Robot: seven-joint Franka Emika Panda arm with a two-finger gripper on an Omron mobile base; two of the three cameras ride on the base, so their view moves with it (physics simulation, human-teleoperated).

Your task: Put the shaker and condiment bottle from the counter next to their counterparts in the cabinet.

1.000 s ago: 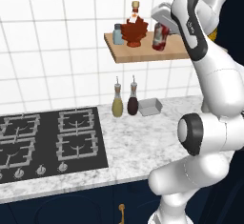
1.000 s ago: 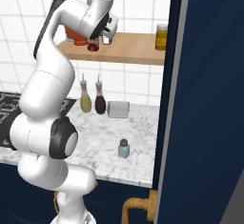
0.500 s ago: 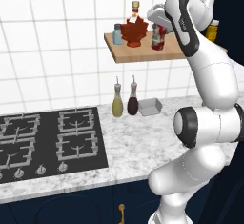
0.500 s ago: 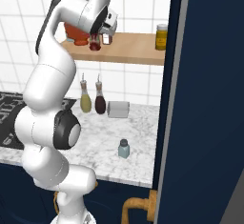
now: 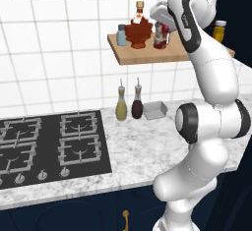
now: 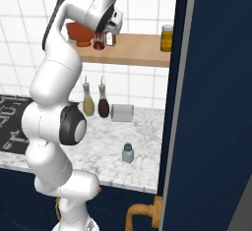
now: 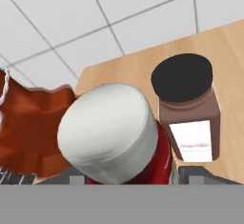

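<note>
Now at the cabinet [image 5: 147, 57]: gripper [image 7: 125, 174] closed on the condiment bottle [image 7: 114, 135], its finger tips flanking the red body just under the white cap. The bottle sits low over the plank, right of the maple-leaf bottle [image 5: 138, 30] and just beside a brown jar [image 7: 188, 107].

Judgement: placing step. Keep the bottle upright, settle its base flat on the wood before letting go, and avoid nudging the jar.

Materials: smooth rounded cap, glossy red plastic, pale wood grain, dark lid on the jar.

Shaker [image 6: 127, 153], small blue-grey cylinder, waits on the speckled counter [image 6: 103, 141], near its right edge.
</note>
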